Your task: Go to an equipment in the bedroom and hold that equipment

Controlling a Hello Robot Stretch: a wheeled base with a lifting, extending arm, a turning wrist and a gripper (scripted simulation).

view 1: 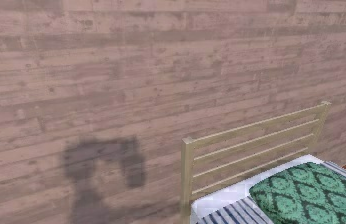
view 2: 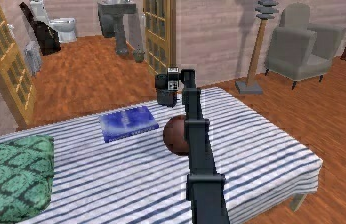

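A brown ball (view 2: 174, 136), shaped like a basketball, lies on the striped bed (view 2: 261, 150) in the arm side view, partly behind the dark arm bar. The arm rises over the bed. My gripper (view 2: 165, 88) stands at its far end beside the white marker squares, near the bed's far edge and beyond the ball. I cannot tell whether it holds anything.
A blue book (view 2: 129, 122) lies on the bed left of the ball, with a green patterned pillow (view 2: 11, 172) at the bed's left end. A grey armchair (view 2: 301, 45) and a floor stand (view 2: 256, 50) are beyond. Ahead are a plank wall (view 1: 131, 80) and the bed's headboard (view 1: 251, 145).
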